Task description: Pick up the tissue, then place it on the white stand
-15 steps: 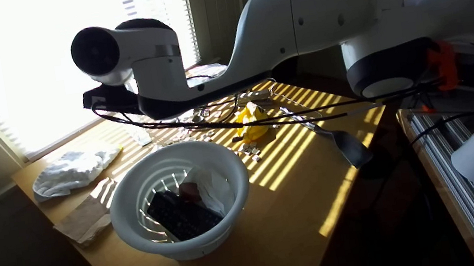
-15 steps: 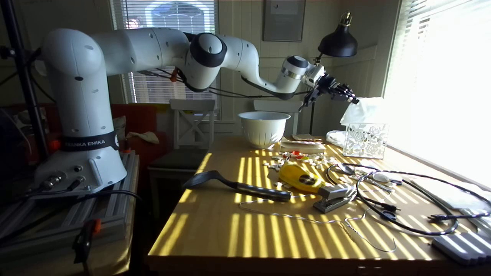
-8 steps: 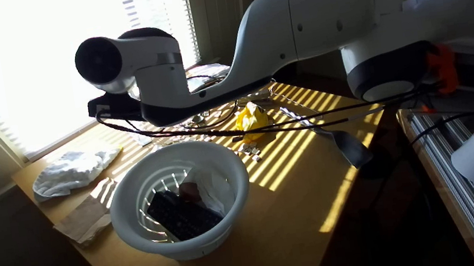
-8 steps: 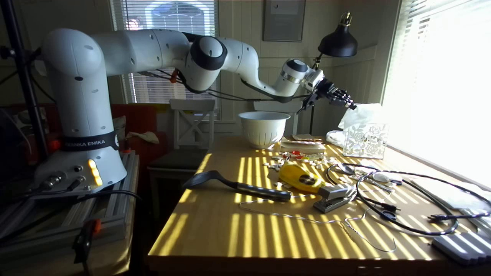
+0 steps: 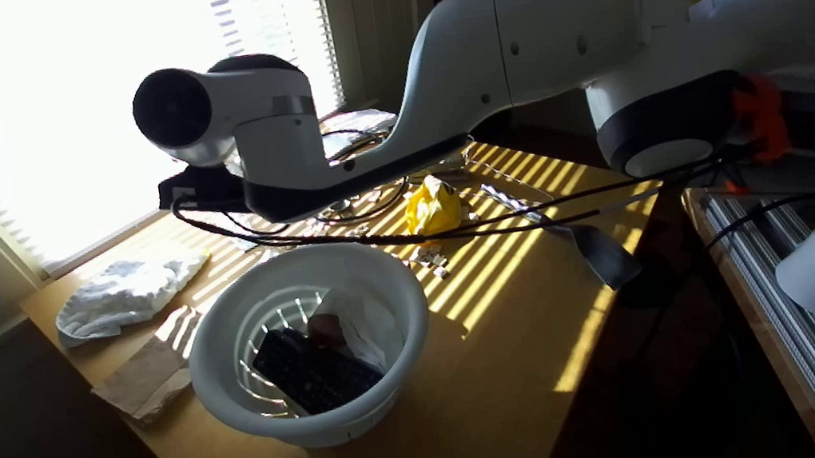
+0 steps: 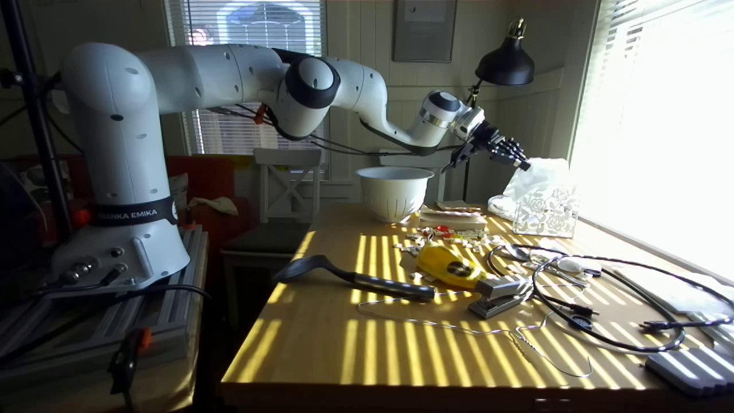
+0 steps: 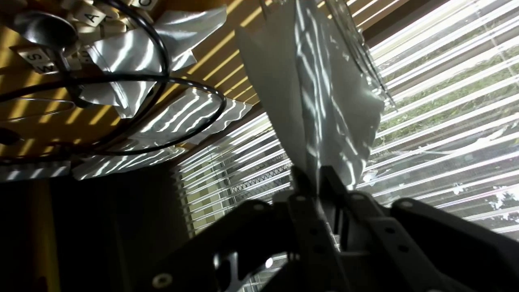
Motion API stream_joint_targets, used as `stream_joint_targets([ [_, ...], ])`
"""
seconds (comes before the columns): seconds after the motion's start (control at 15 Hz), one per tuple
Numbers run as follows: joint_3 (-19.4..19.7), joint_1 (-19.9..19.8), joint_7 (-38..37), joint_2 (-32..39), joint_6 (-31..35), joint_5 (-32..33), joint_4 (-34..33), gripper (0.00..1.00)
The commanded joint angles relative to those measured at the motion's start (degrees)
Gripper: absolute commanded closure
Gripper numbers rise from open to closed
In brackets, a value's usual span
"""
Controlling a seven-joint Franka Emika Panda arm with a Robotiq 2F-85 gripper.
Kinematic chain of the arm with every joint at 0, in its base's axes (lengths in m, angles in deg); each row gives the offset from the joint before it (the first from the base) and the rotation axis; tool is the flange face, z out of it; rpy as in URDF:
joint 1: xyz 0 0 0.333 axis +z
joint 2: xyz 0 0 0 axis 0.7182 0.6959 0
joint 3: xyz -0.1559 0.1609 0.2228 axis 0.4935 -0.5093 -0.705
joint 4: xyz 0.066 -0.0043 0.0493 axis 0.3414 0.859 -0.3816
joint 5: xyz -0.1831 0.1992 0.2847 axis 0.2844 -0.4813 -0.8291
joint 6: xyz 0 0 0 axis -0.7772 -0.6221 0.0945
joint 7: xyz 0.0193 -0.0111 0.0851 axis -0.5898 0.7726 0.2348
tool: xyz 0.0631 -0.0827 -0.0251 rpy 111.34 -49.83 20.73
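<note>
In an exterior view the white stand [image 6: 547, 211], a pale upright holder with a flower-patterned openwork panel, stands near the window. Above it the tissue [image 6: 538, 175] rises as a thin white sheet; its lower part passes behind the panel, and whether inside the stand I cannot tell. My gripper [image 6: 524, 166] points mostly sideways, tilted somewhat down, at the tissue's top. From the wrist, the creased tissue [image 7: 316, 89] runs in between the fingers of the gripper [image 7: 314, 177], which stand close together with a narrow gap. Whether they still press on it is unclear. The arm hides the stand in an exterior view.
A white bowl [image 6: 395, 195] holds dark objects. A white cloth heap [image 5: 130, 291], a yellow bag [image 6: 450, 265], a stapler [image 6: 498, 295], a black ladle [image 6: 361, 279] and looped black cable [image 7: 162, 52] lie on the table. Window blinds [image 7: 446, 134] are close behind the stand.
The arm has come down over the last second, slower at the end. The tissue has sunk with it, its lower edge now further behind the stand's panel.
</note>
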Motion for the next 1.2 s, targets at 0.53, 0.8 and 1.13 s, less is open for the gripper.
stream_joint_targets([
  [0.53, 2.4, 2.3, 0.0, -3.6, -2.2, 1.5, -0.7, 0.01],
  [0.8, 1.5, 2.6, -0.4, -4.6, -4.2, 0.6, -0.8, 0.00],
  [1.13, -1.9, 0.6, -0.5, -4.4, 6.4, -0.9, -0.7, 0.26],
])
